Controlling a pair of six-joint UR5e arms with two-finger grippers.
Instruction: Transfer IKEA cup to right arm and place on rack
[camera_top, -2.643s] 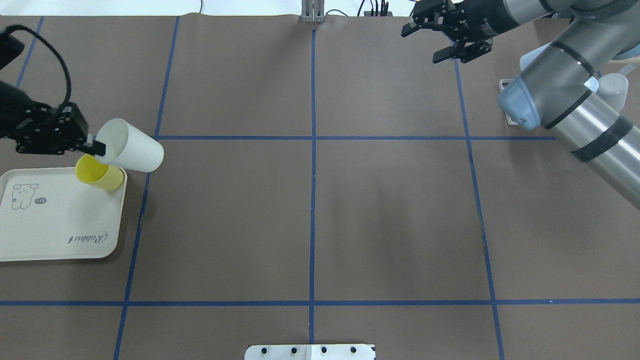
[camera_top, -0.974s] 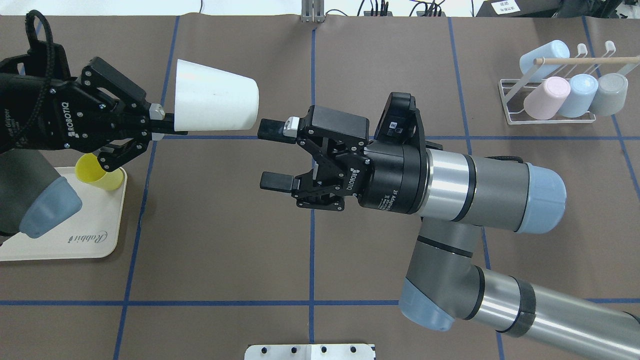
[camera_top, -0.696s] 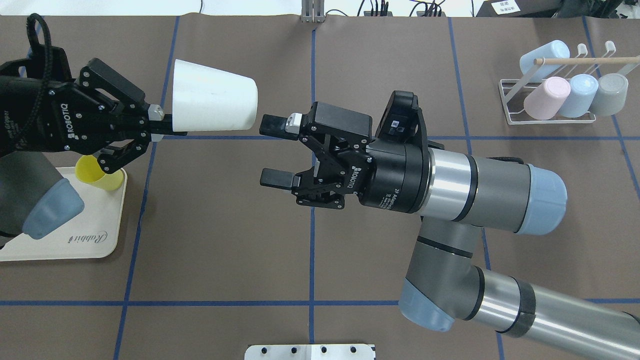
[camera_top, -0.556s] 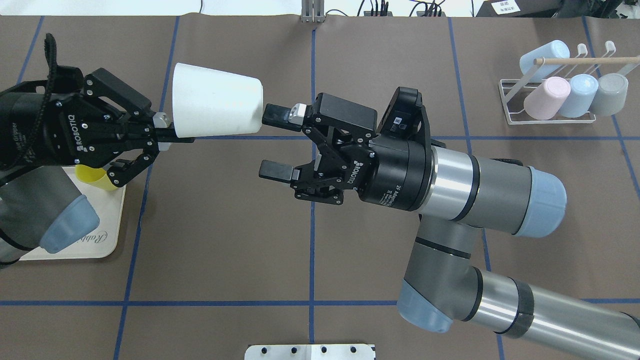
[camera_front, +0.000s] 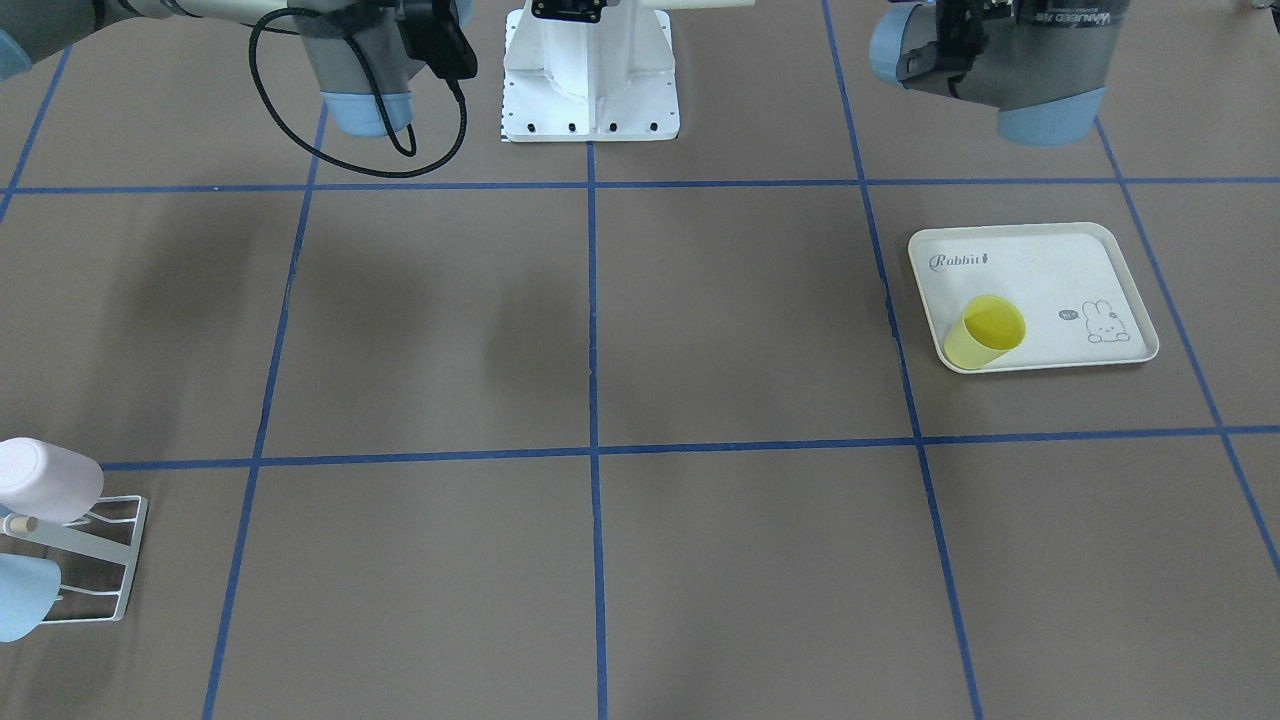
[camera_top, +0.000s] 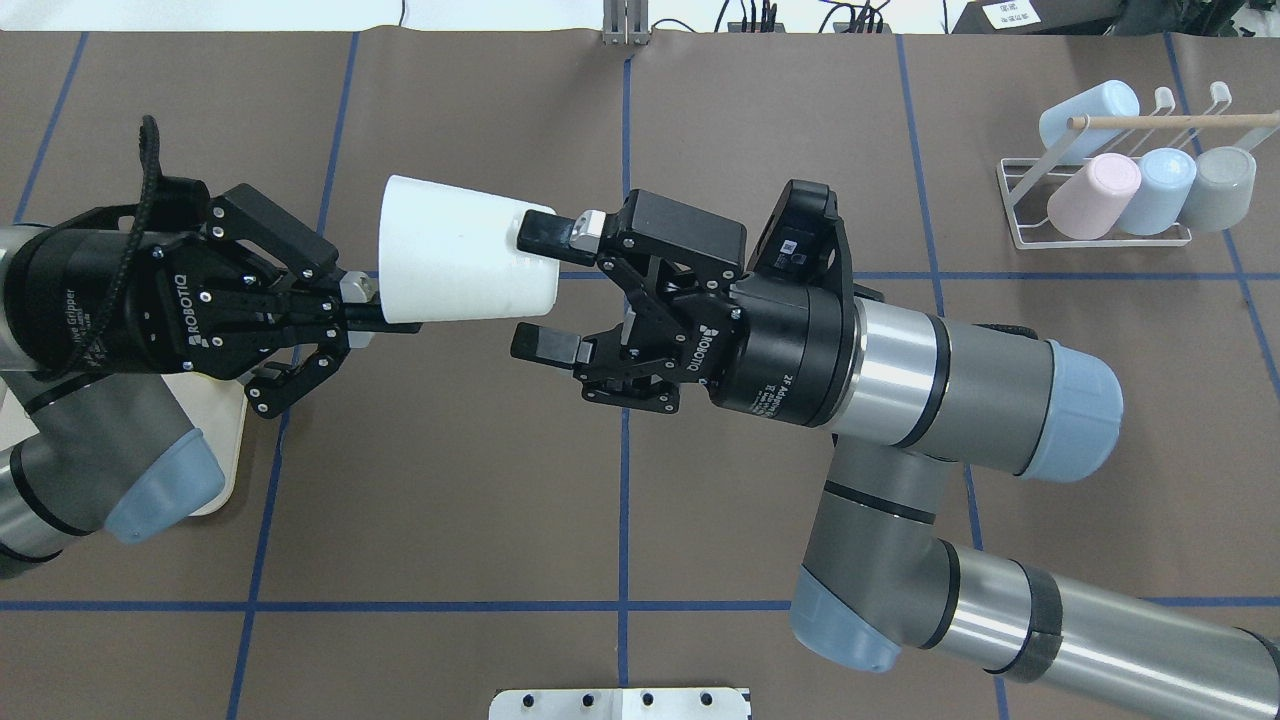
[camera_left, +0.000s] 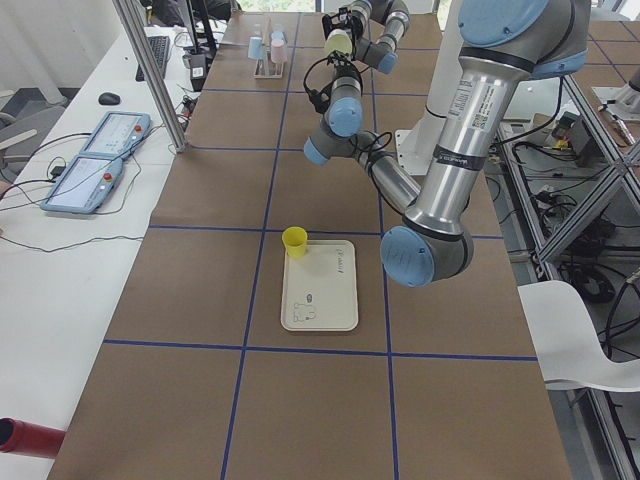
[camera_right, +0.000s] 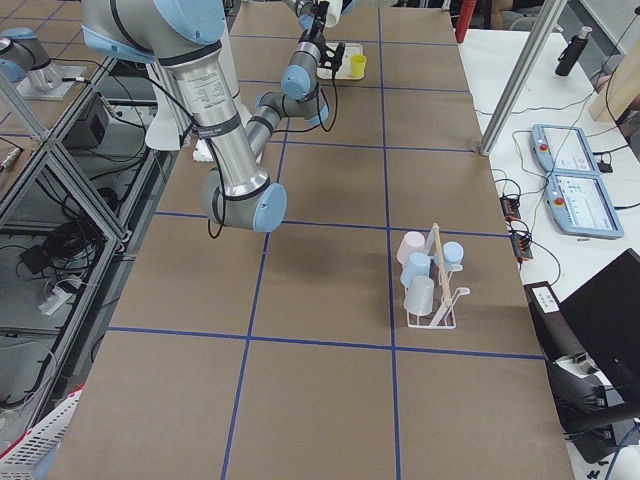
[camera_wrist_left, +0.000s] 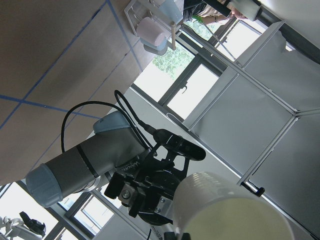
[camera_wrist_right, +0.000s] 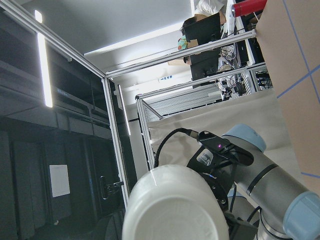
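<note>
Brown table (camera_top: 450, 480), blue tape grid. Right gripper (camera_top: 535, 288) has its fingers spread wide, straddling the cup's base end (contact unclear). Left gripper (camera_top: 385, 303) pinches the rim of the white IKEA cup (camera_top: 455, 250), held sideways in the air left of table centre. Cream tray (camera_front: 1060, 260) on robot's left. Rack (camera_top: 1100, 241) far right, four pastel cups (camera_top: 1160, 178) on it. Yellow cup (camera_front: 985, 333) in tray corner.

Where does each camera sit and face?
Front: across the table, facing the base; tray, yellow cup.
Overhead: behind robot, looking down; left gripper holds white cup, right gripper open around it.
Left end, looking along table: left arm near.
Right end: right arm near, rack.
Left wrist: white cup, right gripper.
Right wrist: white cup, left arm.
Overhead, wrists share that cup.
</note>
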